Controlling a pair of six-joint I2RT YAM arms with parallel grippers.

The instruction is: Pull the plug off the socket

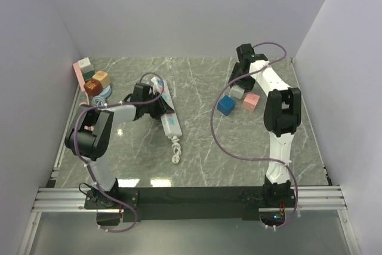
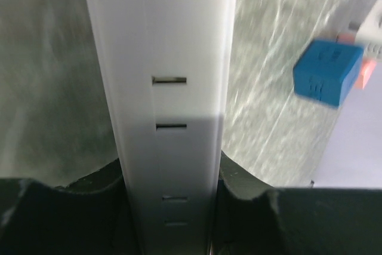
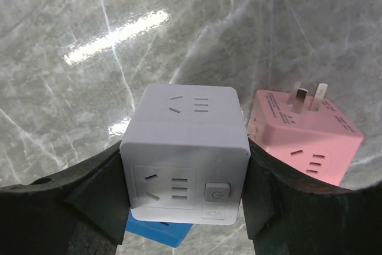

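White cord [image 1: 175, 150], bundled short, lies nearest us on the marble-patterned tabletop [image 1: 203, 88]. It leads up into the socket [image 1: 169, 122], the long strip lying left of centre and running away from us. Our left gripper [image 2: 170, 168] is clamped across the strip's narrow sides, both fingers touching smooth plastic. Only plain slots show in its wrist view, and we see no plug seated in them.

Farther out and well apart to the right sit three cube adapters: the blue cube [image 1: 225, 105], the pink cube [image 3: 298, 141] with its prongs pointing up, and the white cube plug [image 3: 188, 117]. Our right gripper [image 3: 185, 171] is closed on the white cube plug, a finger pressed to each side. We judge the plug already free of the socket, though the left arm hides part of the strip from above.

Two things worry us. The pink cube stands just beside the right finger, so any sideways swing could knock it over. The strip's sides are slick, so a tug could let it slide through the left fingers or drag the cord.

As for writing, the white cube plug carries a power symbol on its button and a small marking below it. The pink cube has fine print near its prongs, too small for us to read, and no brand shows.
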